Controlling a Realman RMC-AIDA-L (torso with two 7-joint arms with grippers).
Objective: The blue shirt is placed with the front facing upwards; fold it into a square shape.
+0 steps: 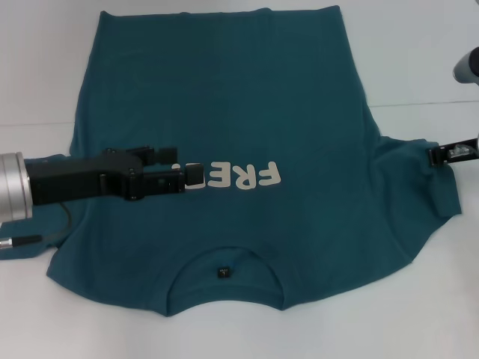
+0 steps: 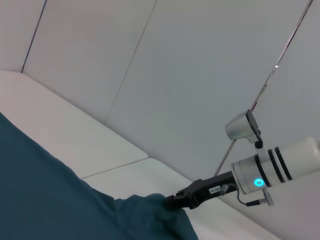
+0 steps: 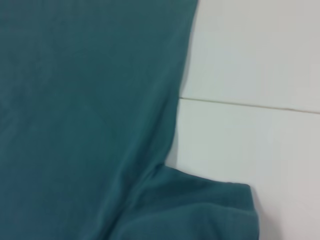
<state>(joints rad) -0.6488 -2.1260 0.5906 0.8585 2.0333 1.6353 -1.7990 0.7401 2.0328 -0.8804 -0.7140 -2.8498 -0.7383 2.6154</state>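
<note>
The blue shirt (image 1: 247, 112) lies spread front-up on the white bench (image 1: 419, 67), with its neck opening toward the robot and its hem at the far side. White lettering (image 1: 243, 176) runs across the chest. It looks like thin, soft cotton: light, limp and unable to hold a shape, so it will probably drape and crease wherever it is lifted, and a fold will need the cloth kept flat. Edges seem the best places to take hold, such as a sleeve cuff, a shoulder seam or a hem corner, pinching both layers together.

The left pincer (image 1: 179, 176) reaches over the chest, covering the end of the lettering, with its jaws wide open; they pinch no cloth. The right pincer (image 1: 434, 155) is at the outer edge of the right sleeve (image 1: 408, 176), closed on the cuff, which bunches there.

No containers are in view.
</note>
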